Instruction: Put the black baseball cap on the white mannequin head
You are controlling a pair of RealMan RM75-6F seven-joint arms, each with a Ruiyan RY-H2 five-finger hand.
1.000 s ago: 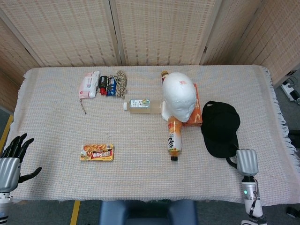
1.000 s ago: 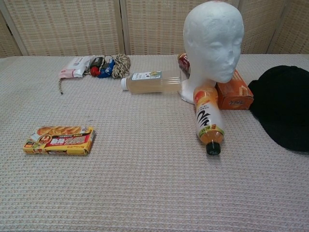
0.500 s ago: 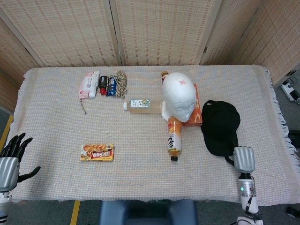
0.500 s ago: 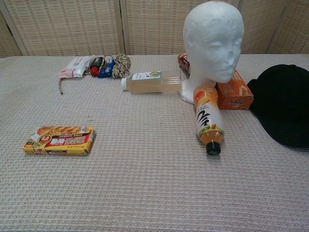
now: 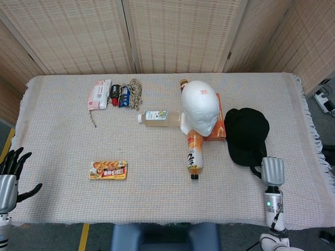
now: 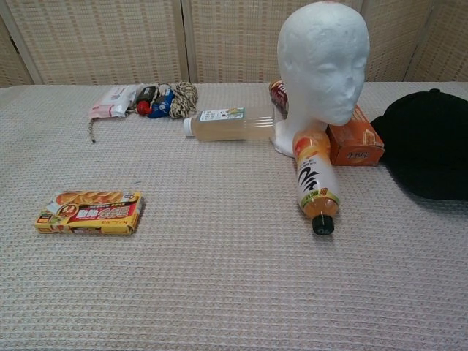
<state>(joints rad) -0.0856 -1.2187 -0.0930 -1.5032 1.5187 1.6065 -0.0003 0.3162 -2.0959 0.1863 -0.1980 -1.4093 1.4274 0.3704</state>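
Looking down at the table, we see our right hand at the near edge, with its back turned up toward us. The black cap's brim is held in its fingers. Off to the side of the cap stands the white head, with an orange box between the two. An orange bottle lies on its side right in front of the head, and a pale bottle lies on the far side of the head from our fingers.

Our left hand is well away at the other edge, fingers spread wide and holding nothing.

We think a few things could go wrong. If we have only caught a small bit of the cap, it could slip out or flop over when we lift it. The cap is soft, so it may fold and land crooked on the head. If we swing it across too low, it could bump the orange box or set the orange bottle rolling. The head looks light, and a hard push from the side could tip it over.
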